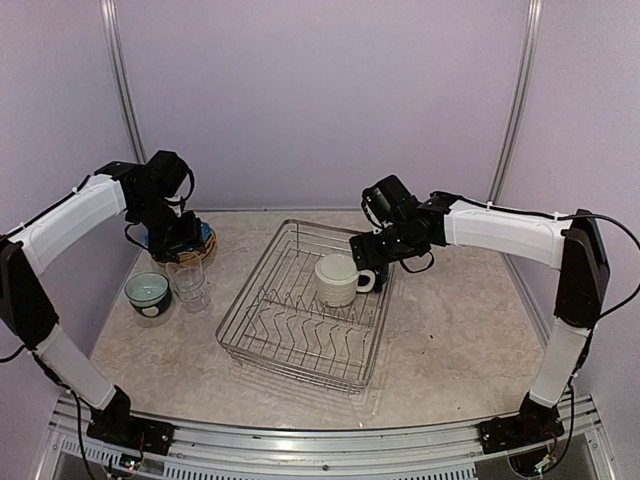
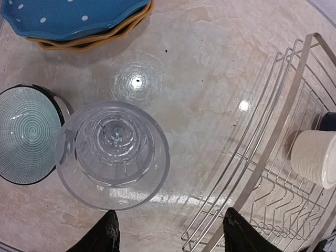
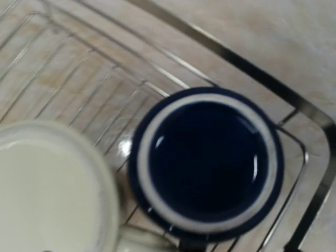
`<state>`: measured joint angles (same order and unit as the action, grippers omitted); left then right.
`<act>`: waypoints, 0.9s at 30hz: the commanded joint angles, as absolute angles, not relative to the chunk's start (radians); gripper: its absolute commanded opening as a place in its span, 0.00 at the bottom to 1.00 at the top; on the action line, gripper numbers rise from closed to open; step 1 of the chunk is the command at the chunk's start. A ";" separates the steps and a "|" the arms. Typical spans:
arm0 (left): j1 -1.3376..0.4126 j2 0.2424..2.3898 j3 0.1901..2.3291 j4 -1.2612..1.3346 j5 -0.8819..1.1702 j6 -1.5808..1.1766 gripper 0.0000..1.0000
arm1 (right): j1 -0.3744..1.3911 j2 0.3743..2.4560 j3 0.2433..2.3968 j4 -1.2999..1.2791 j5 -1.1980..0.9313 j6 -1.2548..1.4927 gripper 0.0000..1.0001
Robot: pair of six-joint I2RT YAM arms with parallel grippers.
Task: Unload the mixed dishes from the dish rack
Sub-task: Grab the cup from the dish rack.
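The dish rack (image 1: 296, 365) sits mid-table with a cream mug (image 1: 338, 278) upside down in its far right part. Beside that mug stands the dark navy mug (image 3: 207, 160), filling the right wrist view from above. My right gripper (image 1: 362, 258) hovers low over it; its fingers do not show. Left of the rack stand stacked clear glass tumblers (image 2: 112, 155), a teal-and-white bowl (image 2: 23, 134), and blue and mustard plates (image 2: 79, 21). My left gripper (image 2: 173, 236) is open above the table, just clear of the tumblers, with nothing between its fingers.
The rack's left rim (image 2: 286, 113) runs close to my left gripper's right finger (image 2: 239, 233). The bowl (image 1: 147, 292), tumblers (image 1: 190, 285) and plates (image 1: 205, 238) crowd the table's left side. Purple walls close in the back and sides.
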<state>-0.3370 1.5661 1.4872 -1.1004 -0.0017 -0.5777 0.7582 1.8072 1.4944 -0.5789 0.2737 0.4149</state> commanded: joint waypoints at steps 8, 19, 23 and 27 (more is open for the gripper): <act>-0.357 1.427 1.498 -1.064 0.057 -0.554 0.70 | 0.753 1.993 1.720 -0.706 0.407 0.499 0.91; -0.381 1.304 1.440 -0.984 0.103 -0.548 0.74 | 0.717 2.123 1.868 -0.826 0.393 0.517 0.92; -0.385 1.299 1.431 -0.974 0.115 -0.552 0.74 | 0.704 2.147 1.890 -0.851 0.358 0.520 0.92; -0.390 1.300 1.430 -0.969 0.120 -0.554 0.75 | 0.693 2.163 1.888 -0.855 0.316 0.520 0.92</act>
